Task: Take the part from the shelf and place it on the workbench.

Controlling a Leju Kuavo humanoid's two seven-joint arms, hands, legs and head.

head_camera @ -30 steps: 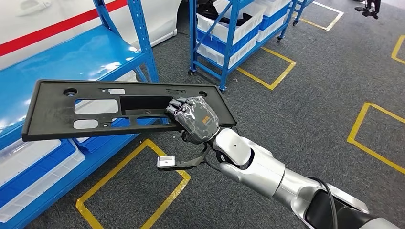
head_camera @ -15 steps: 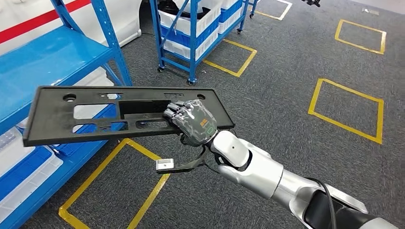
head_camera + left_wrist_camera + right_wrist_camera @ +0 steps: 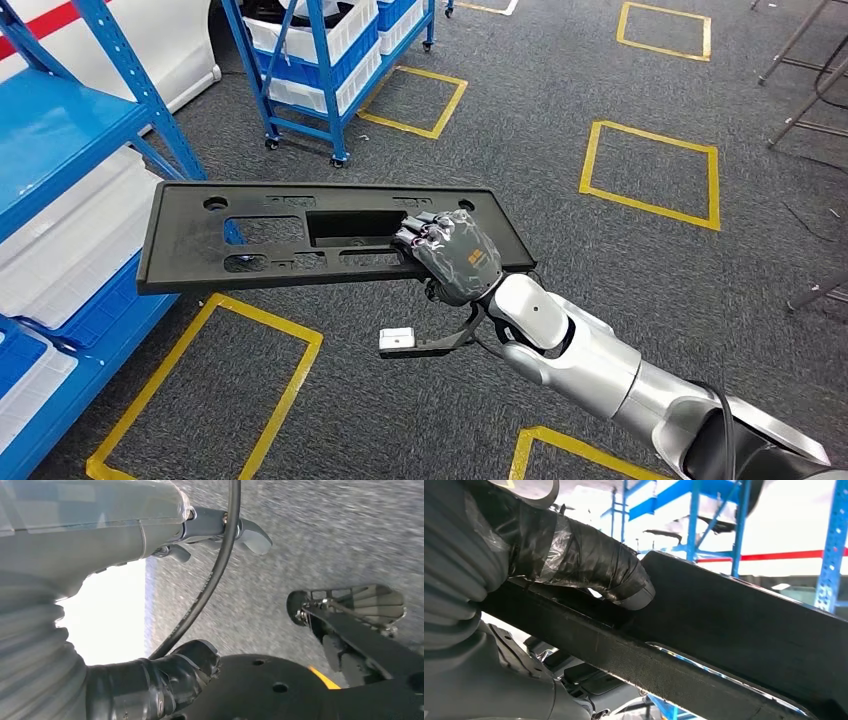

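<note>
The part point(image 3: 180, 245) is a long, flat black plastic panel with several cut-outs. It is held roughly level in the air above the floor. My right hand point(image 3: 455, 255) grips its near right end, fingers curled over the edge of a cut-out. In the right wrist view the taped thumb point(image 3: 589, 560) presses on the panel point(image 3: 724, 630). My left hand point(image 3: 100, 535) hangs by my side over the carpet, thumb and dark fingers apart, holding nothing.
A blue shelf point(image 3: 60, 130) with white bins stands at the left, close to the panel's far end. A blue wheeled rack point(image 3: 320, 50) with white crates stands behind. Yellow taped squares point(image 3: 650, 170) mark the grey carpet. Metal stand legs point(image 3: 810, 90) are at the far right.
The whole view has swung to the right, so the blue shelf has slid toward the left edge. The panel stays in my right hand, still level.
</note>
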